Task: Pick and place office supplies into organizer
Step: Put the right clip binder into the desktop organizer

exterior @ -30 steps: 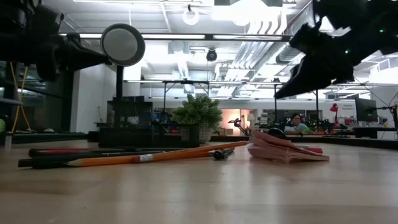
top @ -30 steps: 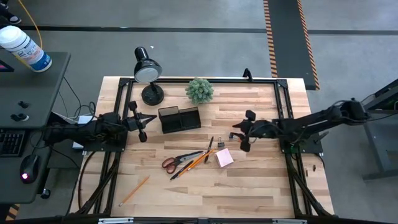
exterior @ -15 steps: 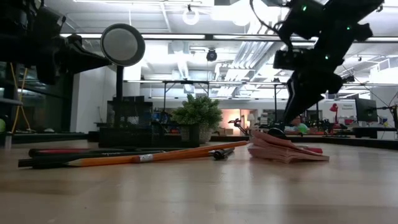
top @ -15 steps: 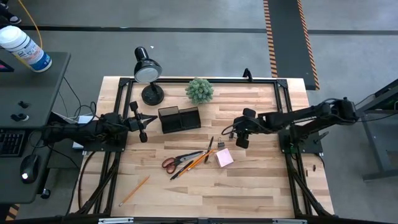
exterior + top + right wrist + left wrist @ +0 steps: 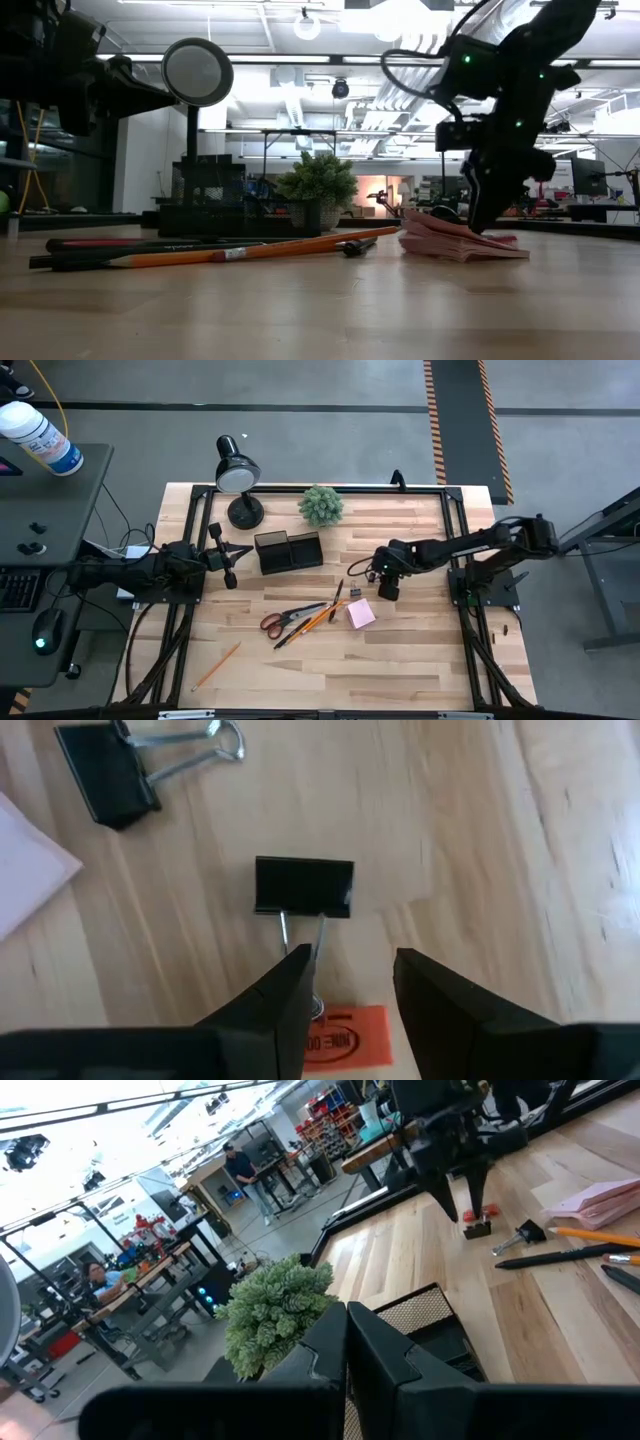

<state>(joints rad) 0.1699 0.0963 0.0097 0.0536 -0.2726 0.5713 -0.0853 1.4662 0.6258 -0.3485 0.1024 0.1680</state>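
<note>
Since the earlier pictures the right arm has drawn in and lowered, so the right gripper point(image 5: 385, 589) now stands low over the table point(image 5: 400, 660) just beside the pink notepad point(image 5: 361, 613), its fingers point(image 5: 285, 990) parted and holding nothing. Between them lies an orange eraser point(image 5: 343, 1032), with a black binder clip point(image 5: 304, 885) just beyond and a second binder clip point(image 5: 105, 782) farther off. Nearest the front edge lies a lone pencil point(image 5: 216, 666); farther in, the orange-handled scissors point(image 5: 285, 620), pencils point(image 5: 318, 616) and black pen point(image 5: 337, 595) lie clustered beside the notepad. Beyond them sits the black organizer point(image 5: 288, 550), outside which all the supplies lie. The left gripper point(image 5: 226, 555) hovers closed beside it, empty. Farthest are the potted plant point(image 5: 321, 505) and desk lamp point(image 5: 237, 472).
</note>
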